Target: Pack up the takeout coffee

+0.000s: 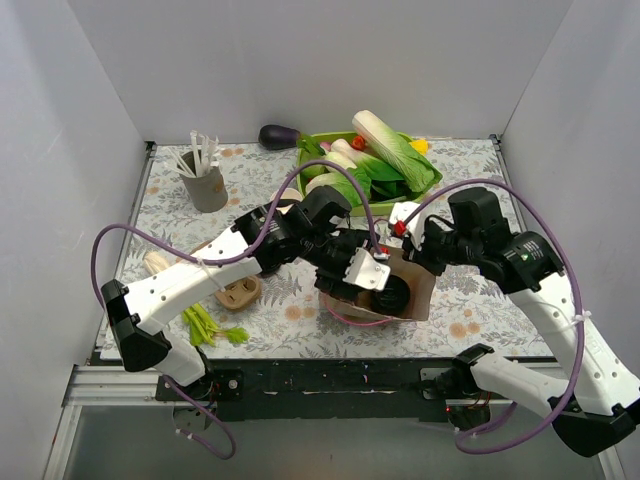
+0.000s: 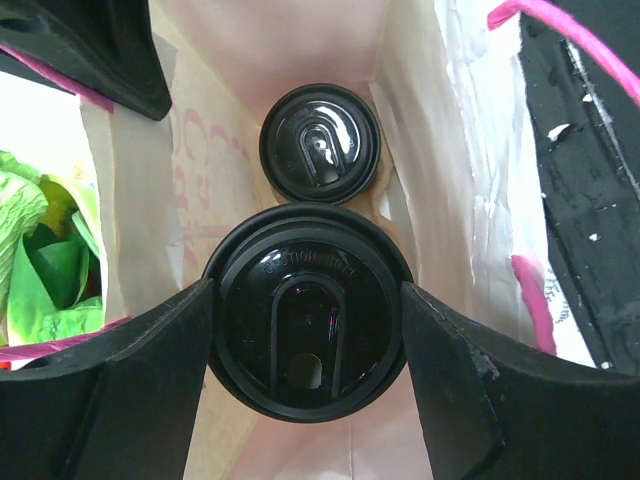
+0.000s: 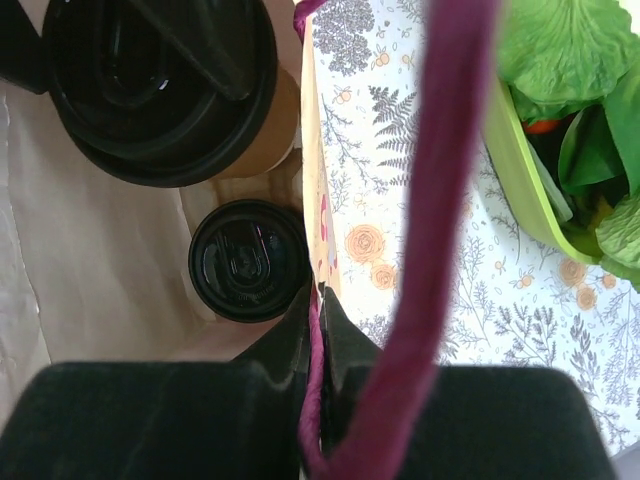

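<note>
Here's the paper bag (image 2: 420, 150), standing open on the flowered surface (image 1: 470, 310) between the two arms. It has one lidded cup (image 2: 320, 143) sitting upright on its floor, black lid facing straight up. Above it hangs the second cup (image 2: 300, 290), gripped by the left pincer (image 2: 306, 350), a finger pressed on each side of the lid rim, inside the bag's mouth. This cup is upright too, long axis vertical, with the sip hole on the side nearest the wrist.

The right pincer (image 3: 318, 325) is pinched shut on the bag's rim, and the magenta handle (image 3: 450, 150) loops up across its camera.

Just beyond the bag is a green bin (image 3: 515, 170) piled with leafy vegetables (image 1: 375, 150). A grey cup of white sticks (image 1: 207, 188) stands well off to the left.
</note>
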Controlling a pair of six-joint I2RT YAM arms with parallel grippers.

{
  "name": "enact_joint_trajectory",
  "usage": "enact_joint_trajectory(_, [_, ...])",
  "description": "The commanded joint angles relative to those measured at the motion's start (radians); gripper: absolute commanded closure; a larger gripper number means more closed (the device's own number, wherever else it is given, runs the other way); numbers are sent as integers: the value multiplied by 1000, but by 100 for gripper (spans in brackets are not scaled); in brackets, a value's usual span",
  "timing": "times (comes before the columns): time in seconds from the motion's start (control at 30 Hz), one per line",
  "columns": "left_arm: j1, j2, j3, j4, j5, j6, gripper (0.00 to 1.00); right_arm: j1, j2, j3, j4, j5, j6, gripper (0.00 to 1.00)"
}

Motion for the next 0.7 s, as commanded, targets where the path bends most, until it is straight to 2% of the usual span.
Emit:
enact_joint_trajectory(0.0, [-9, -40, -21, 11, -47, 52, 100, 35, -28, -31, 81, 22, 5, 99])
enact_joint_trajectory(0.4, [-40, -21, -41, -58, -80, 71, 100, 101, -87, -53, 142, 116, 133, 99])
enact_joint_trajectory(0.67, [-59, -20, -31, -38, -40, 10, 100, 119, -111, -49, 155, 125, 159, 99])
